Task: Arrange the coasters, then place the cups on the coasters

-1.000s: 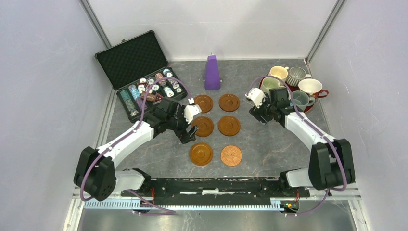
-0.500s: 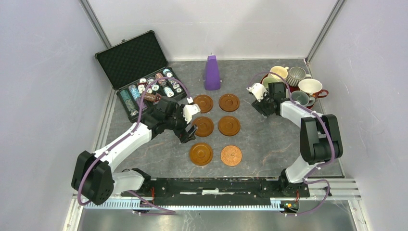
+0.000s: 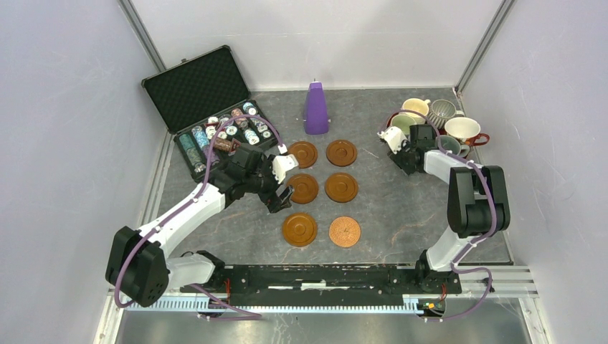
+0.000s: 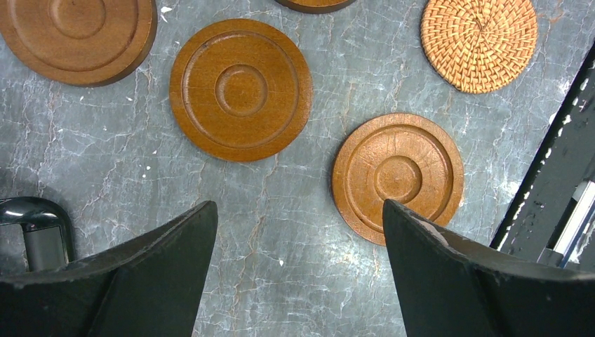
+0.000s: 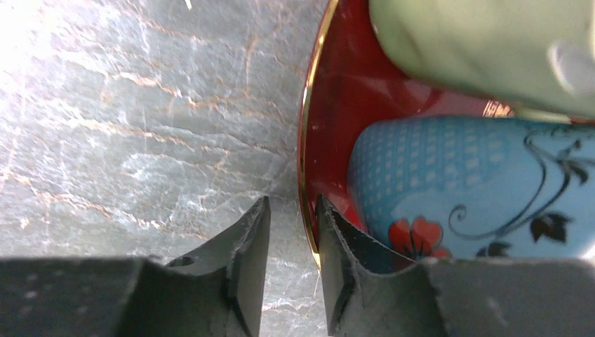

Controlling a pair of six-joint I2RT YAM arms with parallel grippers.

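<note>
Far right in the top view the cups (image 3: 462, 129) sit bunched; coasters (image 3: 341, 187) gridded two by three mid-table. Left wrist: left gripper (image 4: 298, 210) wide open over coasters, holding nothing. Right wrist: right gripper (image 5: 293, 203) nearly closed astride the tray (image 5: 337, 91) rim beside the blue cup (image 5: 456, 182), clamp unclear; glazed ceramic, likely heavy, slick, chippable, so grip wall or handle.

Right gripper (image 5: 291, 210): jaws standing narrowly apart at gold rim of red tray (image 5: 337, 91); blue cup (image 5: 456, 175) (flowered) sitting beside pale green cup (image 5: 477, 42).
</note>
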